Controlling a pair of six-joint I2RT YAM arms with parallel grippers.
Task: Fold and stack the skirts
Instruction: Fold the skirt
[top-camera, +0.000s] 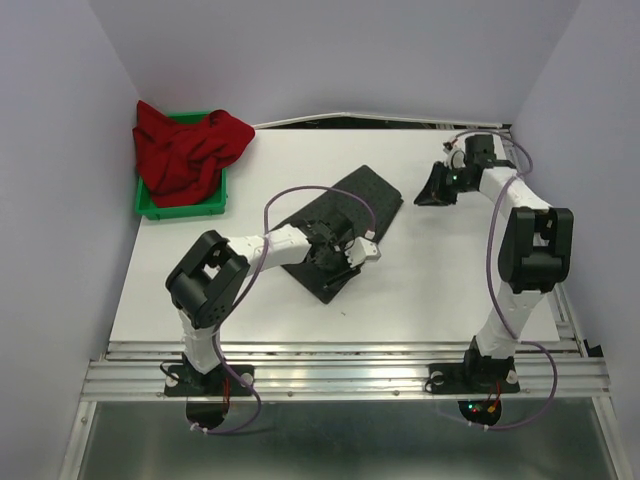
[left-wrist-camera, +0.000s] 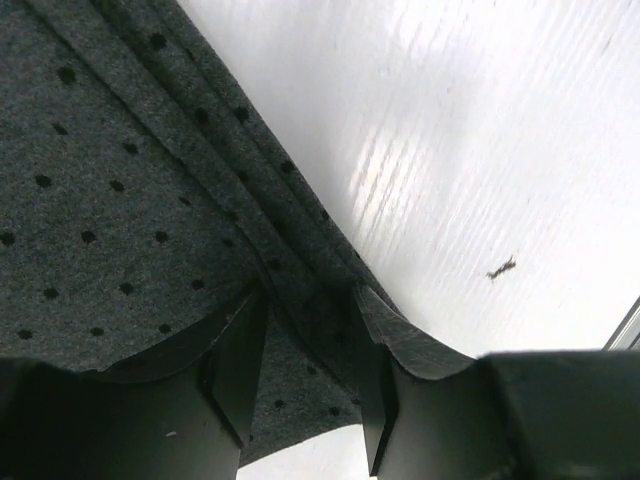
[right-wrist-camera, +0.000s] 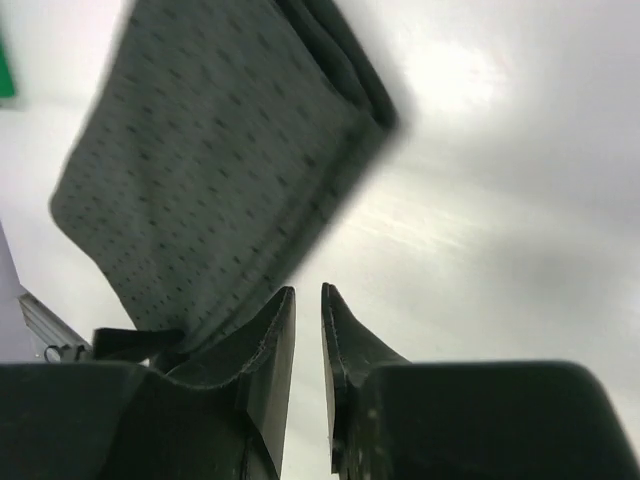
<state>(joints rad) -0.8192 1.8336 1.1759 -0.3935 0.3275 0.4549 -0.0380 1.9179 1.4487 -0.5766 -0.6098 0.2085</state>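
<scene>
The charcoal dotted skirt (top-camera: 365, 195) lies folded into a long strip on the middle of the white table. My left gripper (top-camera: 335, 258) is down on its near end. In the left wrist view the skirt (left-wrist-camera: 100, 180) fills the left side, and my left gripper (left-wrist-camera: 310, 300) stands open with the layered folded edge between the jaws. My right gripper (top-camera: 432, 192) hovers at the far right, shut and empty. In the right wrist view the skirt (right-wrist-camera: 210, 170) lies beyond my right gripper (right-wrist-camera: 308, 290). The red skirt (top-camera: 185, 150) is bunched in the bin.
The green bin (top-camera: 215, 205) stands at the far left corner against the wall, and a sliver of it shows in the right wrist view (right-wrist-camera: 5, 70). Pale walls close in the table on the left, back and right. A metal rail (top-camera: 340, 350) runs along the near edge.
</scene>
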